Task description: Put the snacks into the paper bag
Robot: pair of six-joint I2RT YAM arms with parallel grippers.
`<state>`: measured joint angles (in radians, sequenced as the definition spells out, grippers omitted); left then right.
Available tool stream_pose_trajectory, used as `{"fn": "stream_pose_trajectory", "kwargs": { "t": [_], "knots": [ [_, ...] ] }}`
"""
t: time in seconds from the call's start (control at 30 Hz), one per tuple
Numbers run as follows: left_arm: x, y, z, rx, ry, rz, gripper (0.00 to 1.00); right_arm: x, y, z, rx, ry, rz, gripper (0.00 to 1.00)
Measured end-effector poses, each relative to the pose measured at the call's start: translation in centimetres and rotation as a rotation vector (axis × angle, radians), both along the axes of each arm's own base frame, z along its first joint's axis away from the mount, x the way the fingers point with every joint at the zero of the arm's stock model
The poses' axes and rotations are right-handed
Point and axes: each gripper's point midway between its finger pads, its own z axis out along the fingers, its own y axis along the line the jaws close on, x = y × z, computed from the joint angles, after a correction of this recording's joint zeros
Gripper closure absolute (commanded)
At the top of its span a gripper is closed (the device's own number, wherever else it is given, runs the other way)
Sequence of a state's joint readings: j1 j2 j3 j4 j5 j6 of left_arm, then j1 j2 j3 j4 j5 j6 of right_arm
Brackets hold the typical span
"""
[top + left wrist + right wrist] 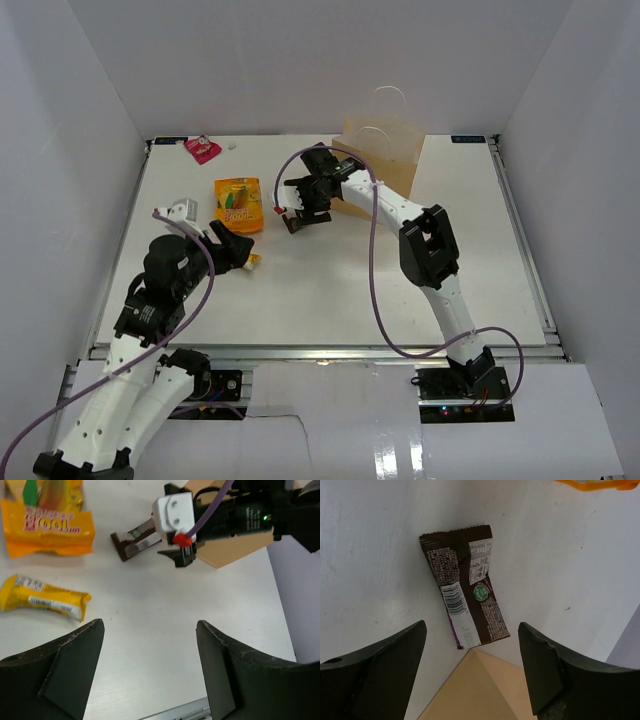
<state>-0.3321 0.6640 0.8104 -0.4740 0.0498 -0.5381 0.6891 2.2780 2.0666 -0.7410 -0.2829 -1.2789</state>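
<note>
The dark brown bar point(467, 595) lies flat on the white table next to a bottom corner of the tan paper bag point(480, 690). My right gripper point(472, 630) is open and empty, hovering over the bar's near end and the bag corner. The bag point(385, 155) stands upright at the back, with white handles. The large orange pouch point(238, 204) lies left of the right gripper point(300, 217). A yellow-white packet point(45, 599) lies near my left gripper point(150, 630), which is open and empty above bare table. A magenta packet point(203, 149) lies at the far left corner.
White walls close in the table on three sides. A metal rail point(320, 352) runs along the near edge. The right arm point(425, 245) reaches across the middle right of the table. A small white speck point(231, 146) lies by the magenta packet.
</note>
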Motion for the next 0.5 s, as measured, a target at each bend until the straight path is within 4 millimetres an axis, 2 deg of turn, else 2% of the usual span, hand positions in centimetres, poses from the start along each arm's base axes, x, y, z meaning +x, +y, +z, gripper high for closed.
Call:
{"fn": "stream_pose_trajectory", "kwargs": {
  "t": [0.1,0.2,0.43,0.5],
  "knots": [
    [-2.0,1.2,-3.9,-0.021,0.096,0.061,0.15,1.5,0.2,-1.8,-0.035,-0.011,-0.03,0.23],
    [-3.4,1.9,-6.5,-0.054,0.164,0.109,0.15,1.9,0.0,-3.3,-0.067,-0.01,-0.049,0.25],
    [-4.7,2.2,-9.3,-0.124,0.256,0.165,0.15,1.9,-0.3,-5.6,-0.1,0.014,-0.059,0.33],
    [-4.8,2.2,-9.8,-0.134,0.279,0.174,0.14,1.8,-0.3,-6.3,-0.105,0.027,-0.058,0.44]
  ]
}}
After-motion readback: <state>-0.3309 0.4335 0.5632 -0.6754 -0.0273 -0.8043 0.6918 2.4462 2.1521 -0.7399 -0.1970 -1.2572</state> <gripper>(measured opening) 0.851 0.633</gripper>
